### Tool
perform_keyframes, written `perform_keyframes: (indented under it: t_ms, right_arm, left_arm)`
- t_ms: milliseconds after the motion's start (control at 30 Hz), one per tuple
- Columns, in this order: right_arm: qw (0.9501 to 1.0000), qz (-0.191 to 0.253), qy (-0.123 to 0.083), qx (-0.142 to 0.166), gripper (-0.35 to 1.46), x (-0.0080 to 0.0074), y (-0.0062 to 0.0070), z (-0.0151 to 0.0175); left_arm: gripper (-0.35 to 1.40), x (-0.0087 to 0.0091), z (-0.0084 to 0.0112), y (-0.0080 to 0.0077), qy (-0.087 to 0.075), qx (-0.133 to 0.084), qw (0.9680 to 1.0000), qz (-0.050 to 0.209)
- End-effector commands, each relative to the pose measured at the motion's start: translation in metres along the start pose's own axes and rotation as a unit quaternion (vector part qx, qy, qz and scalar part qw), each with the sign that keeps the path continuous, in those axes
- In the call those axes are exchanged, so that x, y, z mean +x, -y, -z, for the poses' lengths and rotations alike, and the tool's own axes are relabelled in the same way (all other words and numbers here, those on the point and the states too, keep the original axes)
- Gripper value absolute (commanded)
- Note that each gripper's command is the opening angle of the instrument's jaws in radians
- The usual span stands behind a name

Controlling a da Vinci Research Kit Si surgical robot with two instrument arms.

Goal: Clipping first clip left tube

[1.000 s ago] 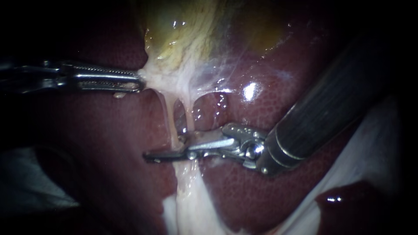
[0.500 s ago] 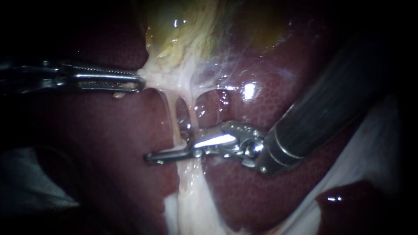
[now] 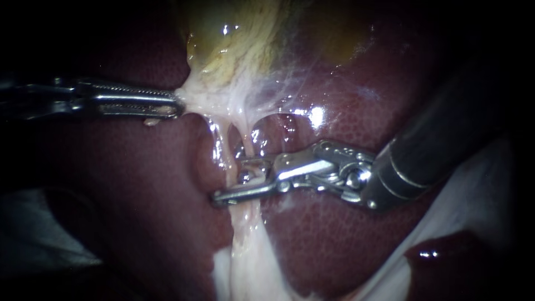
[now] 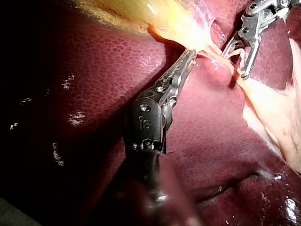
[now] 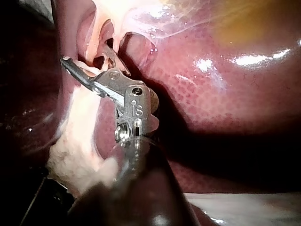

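The yellowish gallbladder (image 3: 239, 39) lies on the dark red liver (image 3: 334, 239). My left instrument (image 3: 176, 106) (image 4: 190, 56) is shut on the pale tissue at the gallbladder's lower end and holds it taut to the left. Two thin pale tubes run down from there, the left tube (image 3: 218, 146) and the right tube (image 3: 247, 142). My right instrument (image 3: 231, 179) (image 5: 85, 53) (image 4: 235, 65) reaches across them, open, one jaw on each side of the tube strands. I cannot tell whether a clip sits there.
Below the jaws the strands merge into a broad pale band of tissue (image 3: 248, 262). A white sheet (image 3: 473, 200) lies under the right instrument's dark shaft (image 3: 446, 139). Glare spots shine on the wet liver (image 3: 319, 116).
My right instrument has drawn back to the right and slightly upward along the tubes, and its jaws stand wider apart. My left instrument has kept its hold and place.
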Motion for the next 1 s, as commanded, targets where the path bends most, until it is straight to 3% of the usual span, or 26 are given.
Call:
perform_keyframes:
  t_ms: [33, 500, 1000]
  right_arm:
    - [1.0, 0.001, 0.003, 0.004, 0.5, -0.0001, 0.0001, 0.0001]
    - [0.997, 0.021, 0.029, 0.068, 0.49, -0.0012, 0.0008, 0.0007]
    - [0.9927, 0.034, 0.003, 0.115, 0.48, -0.0017, 0.0013, -0.0003]
  left_arm:
    - [-0.35, 0.0, 0.0, 0.0, 0.0, 0.0, 1.0, 0.0]
    - [-0.35, 0.0, 0.0001, 0.0, 0.0, 0.0, 1.0, 0.0]
    - [-0.35, 0.0, 0.0001, -0.0001, 0.0, 0.0, 1.0, 0.0]
